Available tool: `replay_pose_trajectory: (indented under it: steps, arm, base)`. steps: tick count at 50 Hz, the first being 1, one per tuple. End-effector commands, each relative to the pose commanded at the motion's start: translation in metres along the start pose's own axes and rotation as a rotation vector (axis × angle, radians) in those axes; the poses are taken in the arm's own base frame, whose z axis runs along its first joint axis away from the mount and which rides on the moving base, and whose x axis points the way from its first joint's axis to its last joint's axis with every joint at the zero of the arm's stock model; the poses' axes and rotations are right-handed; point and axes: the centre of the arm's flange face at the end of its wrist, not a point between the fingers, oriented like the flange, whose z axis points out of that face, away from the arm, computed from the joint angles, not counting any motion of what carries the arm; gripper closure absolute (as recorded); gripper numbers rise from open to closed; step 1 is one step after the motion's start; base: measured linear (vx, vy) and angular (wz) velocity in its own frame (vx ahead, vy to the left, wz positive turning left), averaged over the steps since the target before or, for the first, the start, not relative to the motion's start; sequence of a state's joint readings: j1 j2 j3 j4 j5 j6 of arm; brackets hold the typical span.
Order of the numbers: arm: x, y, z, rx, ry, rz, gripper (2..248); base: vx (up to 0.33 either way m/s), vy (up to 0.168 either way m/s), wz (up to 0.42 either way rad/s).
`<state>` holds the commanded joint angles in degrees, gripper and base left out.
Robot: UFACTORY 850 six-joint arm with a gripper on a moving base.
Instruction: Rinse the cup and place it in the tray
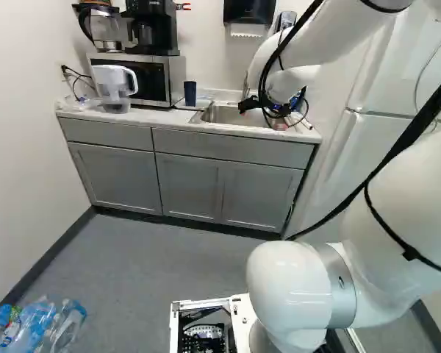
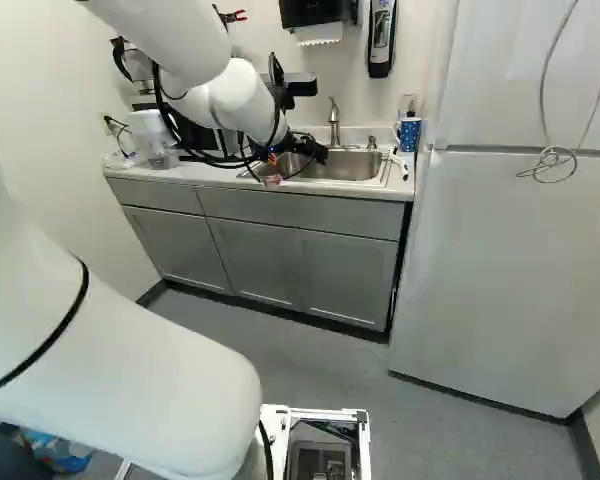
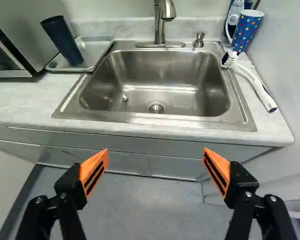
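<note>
The tool (image 3: 156,152) is spread wide, gripping nothing, before the sink (image 3: 190,95); the dark cup (image 3: 65,42) stands in the tray (image 3: 98,50), presumably so drips stay off the bench (image 3: 20,102).

Pale worktop (image 3: 27,105), built-in sink, items along both sides.
Steel sink (image 3: 241,111) is sitting recessed in the surface. Metal tray (image 3: 96,49) is lying between it and the microwave (image 1: 148,82); clear pitcher (image 1: 112,84) is standing at the left end in the left base view. White-handled brush (image 3: 260,92) is lying across the sink rim onto the worktop; blue dotted cup (image 3: 246,31) is standing just behind.
</note>
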<state>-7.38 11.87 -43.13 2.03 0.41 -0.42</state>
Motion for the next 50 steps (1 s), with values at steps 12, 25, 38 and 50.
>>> replay_pose_trajectory:
  steps: [12, 25, 38, 50]
  arm:
    - [-0.035, -0.006, 0.008, 0.012, 0.038, -0.014, 3]
    - [-0.080, -0.013, 0.013, 0.029, 0.084, -0.031, 3]
    - [-0.124, -0.019, 0.014, 0.048, 0.129, -0.046, 3]
    - [-0.158, -0.022, 0.011, 0.064, 0.163, -0.057, 3]
  base:
    - [0.000, 0.000, 0.000]
    - [0.000, 0.000, 0.000]
    - [0.000, 0.000, 0.000]
    - [0.000, 0.000, 0.000]
